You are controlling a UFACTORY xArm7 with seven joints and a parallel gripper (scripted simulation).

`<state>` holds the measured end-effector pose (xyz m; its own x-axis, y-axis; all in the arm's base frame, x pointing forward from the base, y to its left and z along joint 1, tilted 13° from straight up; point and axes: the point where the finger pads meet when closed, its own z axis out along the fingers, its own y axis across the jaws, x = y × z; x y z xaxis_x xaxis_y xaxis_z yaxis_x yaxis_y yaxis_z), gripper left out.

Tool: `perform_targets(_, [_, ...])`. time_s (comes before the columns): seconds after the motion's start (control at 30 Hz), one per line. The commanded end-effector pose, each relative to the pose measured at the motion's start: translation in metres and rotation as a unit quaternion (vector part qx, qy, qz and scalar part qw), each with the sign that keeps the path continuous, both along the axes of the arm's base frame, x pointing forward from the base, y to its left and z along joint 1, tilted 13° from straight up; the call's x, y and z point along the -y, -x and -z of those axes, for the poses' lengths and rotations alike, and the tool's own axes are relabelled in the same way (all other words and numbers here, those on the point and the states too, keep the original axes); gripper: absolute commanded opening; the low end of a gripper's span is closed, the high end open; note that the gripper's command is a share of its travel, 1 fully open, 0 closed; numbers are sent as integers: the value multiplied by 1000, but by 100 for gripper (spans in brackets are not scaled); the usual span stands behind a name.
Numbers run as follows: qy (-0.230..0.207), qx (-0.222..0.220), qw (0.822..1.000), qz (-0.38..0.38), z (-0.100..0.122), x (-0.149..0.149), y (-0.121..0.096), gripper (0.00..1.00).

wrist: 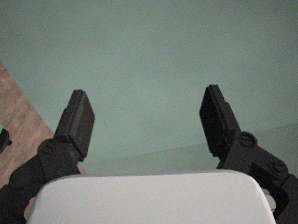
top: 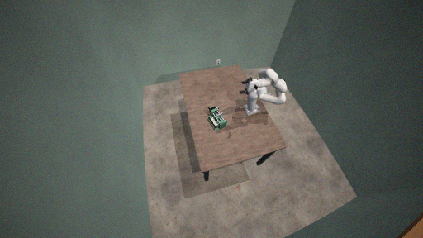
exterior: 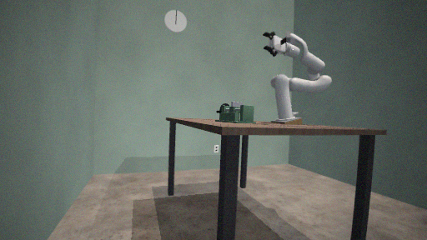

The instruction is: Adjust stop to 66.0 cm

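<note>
A small green machine (top: 222, 124) (exterior: 247, 113) stands on the table. A dark wheel-like part (exterior: 225, 105) at its far left end looks like the handwheel; a dark round part (wrist: 4, 140) also shows at the left edge of the wrist view. A light grey block (exterior: 236, 103) shows on top of the machine; whether it is the stop, I cannot tell. No scale or reading is legible. My gripper (top: 242, 87) (exterior: 265, 42) (wrist: 146, 101) is wide open and empty, high above the table and well away from the machine.
The brown wooden table (top: 215, 83) (exterior: 300, 130) carries the machine and the white arm's base (top: 251, 111) (exterior: 284, 120). The arm is folded back above its base. A round clock (exterior: 175, 21) hangs on the green wall.
</note>
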<state>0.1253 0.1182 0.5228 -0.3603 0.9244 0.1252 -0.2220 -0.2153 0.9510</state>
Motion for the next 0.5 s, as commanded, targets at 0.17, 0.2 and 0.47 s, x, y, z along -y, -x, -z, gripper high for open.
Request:
perform_targets(0.17, [49,-111,992,24,2,19,-41,100])
perform_targets(0.2, [49,-111,992,24,2,19,-41,100])
perform_targets(0.47, [96,-209,973,35,11,36,-81,100])
